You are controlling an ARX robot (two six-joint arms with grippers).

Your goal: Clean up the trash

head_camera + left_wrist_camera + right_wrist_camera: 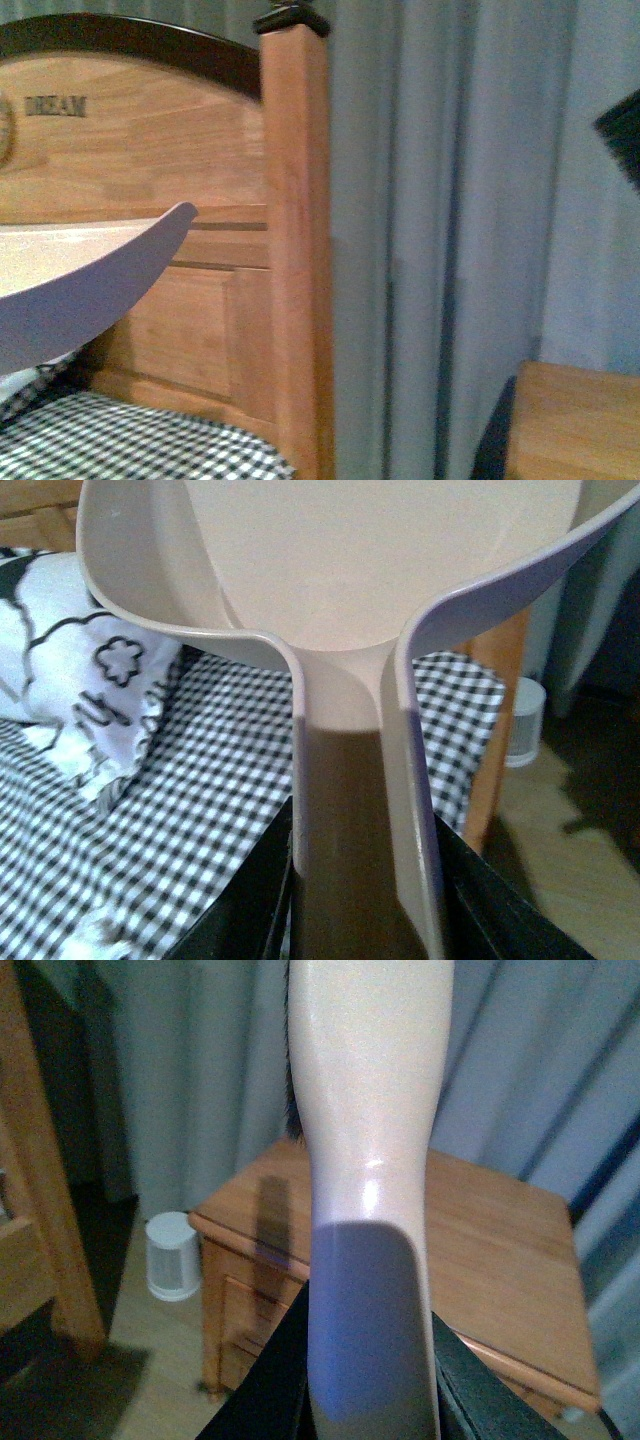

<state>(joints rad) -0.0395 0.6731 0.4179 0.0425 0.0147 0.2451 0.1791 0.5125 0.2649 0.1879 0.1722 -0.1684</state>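
My left gripper (365, 920) is shut on the handle of the beige dustpan (350, 570), whose pan is held up above the checked bed; its rim also juts in at the left of the front view as the dustpan (90, 280). My right gripper (370, 1410) is shut on the pale handle of the brush (370, 1110), which points up in front of the curtain, dark bristles just showing behind it. A crumpled white piece of trash lies on the checked bed; the inside of the pan that shows is bare.
A wooden headboard with bedpost (295, 250) stands by grey curtains (450, 200). The checked bedsheet (200, 810) carries a black-and-white cartoon pillow (80, 670). A wooden nightstand (480, 1240) and a small white canister (172, 1256) stand on the floor beside the bed.
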